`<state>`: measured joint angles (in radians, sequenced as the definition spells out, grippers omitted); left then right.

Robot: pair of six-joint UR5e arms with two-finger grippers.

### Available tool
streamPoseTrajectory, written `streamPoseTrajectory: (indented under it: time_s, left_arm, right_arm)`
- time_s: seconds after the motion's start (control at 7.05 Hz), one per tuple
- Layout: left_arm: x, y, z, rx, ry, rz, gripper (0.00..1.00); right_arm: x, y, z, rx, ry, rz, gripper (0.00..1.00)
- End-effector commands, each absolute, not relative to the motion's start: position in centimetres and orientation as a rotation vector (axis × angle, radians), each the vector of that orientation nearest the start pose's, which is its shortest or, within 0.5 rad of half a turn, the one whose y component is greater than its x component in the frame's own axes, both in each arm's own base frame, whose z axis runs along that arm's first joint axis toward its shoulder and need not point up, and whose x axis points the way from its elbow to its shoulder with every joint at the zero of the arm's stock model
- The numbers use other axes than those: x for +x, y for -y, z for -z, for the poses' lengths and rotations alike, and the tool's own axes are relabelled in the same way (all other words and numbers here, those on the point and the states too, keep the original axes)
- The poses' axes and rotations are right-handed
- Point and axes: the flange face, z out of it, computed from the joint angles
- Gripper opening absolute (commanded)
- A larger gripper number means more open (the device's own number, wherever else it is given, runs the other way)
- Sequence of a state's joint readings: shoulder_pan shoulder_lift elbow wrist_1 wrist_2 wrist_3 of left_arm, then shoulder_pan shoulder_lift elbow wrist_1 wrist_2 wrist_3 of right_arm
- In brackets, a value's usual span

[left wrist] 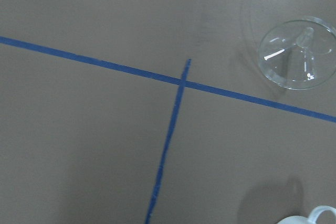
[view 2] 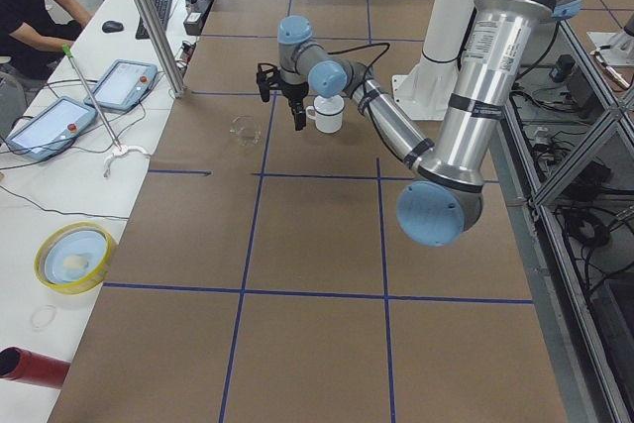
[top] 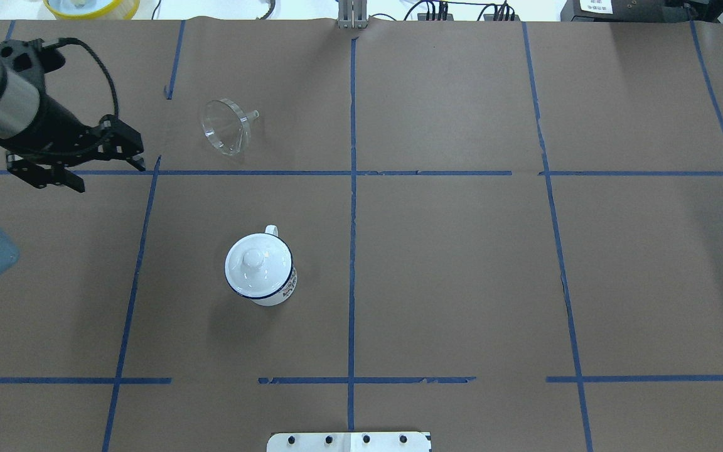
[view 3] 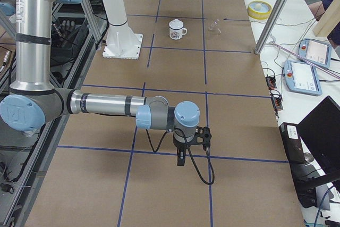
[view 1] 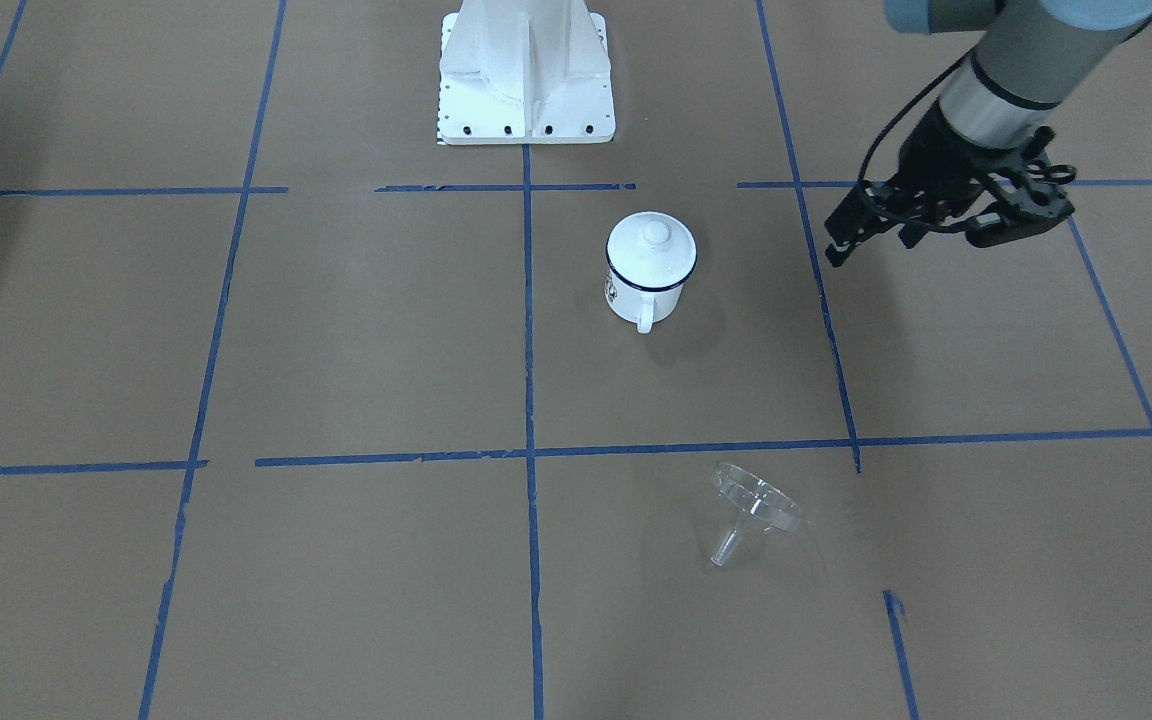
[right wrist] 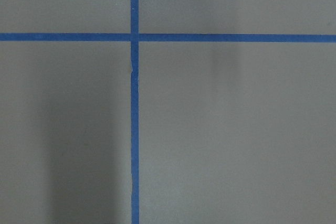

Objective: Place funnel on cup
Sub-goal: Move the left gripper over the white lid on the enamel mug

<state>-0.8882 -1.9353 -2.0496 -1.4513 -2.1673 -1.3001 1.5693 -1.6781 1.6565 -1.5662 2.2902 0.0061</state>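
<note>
Clear glossy funnel (top: pixel 226 127), glossy enamel cup (top: pixel 262 270)

Light falls soft and even from above, rather dim on the brown table (top: pixel 462 282). The cup (view 1: pixel 648 265) throws a faint, blurred shadow toward 5 o'clock in the front-facing view. Small white glints mark the funnel (left wrist: pixel 298 53) in the left wrist view. The overhead view's 12 o'clock edge is washed out.
</note>
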Motion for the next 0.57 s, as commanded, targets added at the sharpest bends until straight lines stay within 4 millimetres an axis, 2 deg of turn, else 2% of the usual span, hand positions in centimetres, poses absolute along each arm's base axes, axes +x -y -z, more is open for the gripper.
streamPoseTrajectory:
  time_s: [0.0, 0.14, 0.28, 0.43]
  left_arm:
    - [36.4, 43.5, -20.6, -0.114, -0.886, 0.445, 1.00]
    - [40.7, 42.2, -20.2, -0.122, -0.857, 0.464, 1.00]
    - [42.8, 41.9, -20.0, -0.102, -0.838, 0.470, 1.00]
    - [43.5, 41.4, -19.9, -0.107, -0.833, 0.463, 0.99]
  right_arm:
    - [6.7, 44.5, -67.0, -0.019, 0.719, -0.010, 1.00]
    - [6.7, 44.5, -67.0, -0.019, 0.719, -0.010, 1.00]
    - [6.7, 44.5, -67.0, -0.019, 0.719, -0.010, 1.00]
    - [6.7, 44.5, -67.0, -0.019, 0.719, -0.010, 1.00]
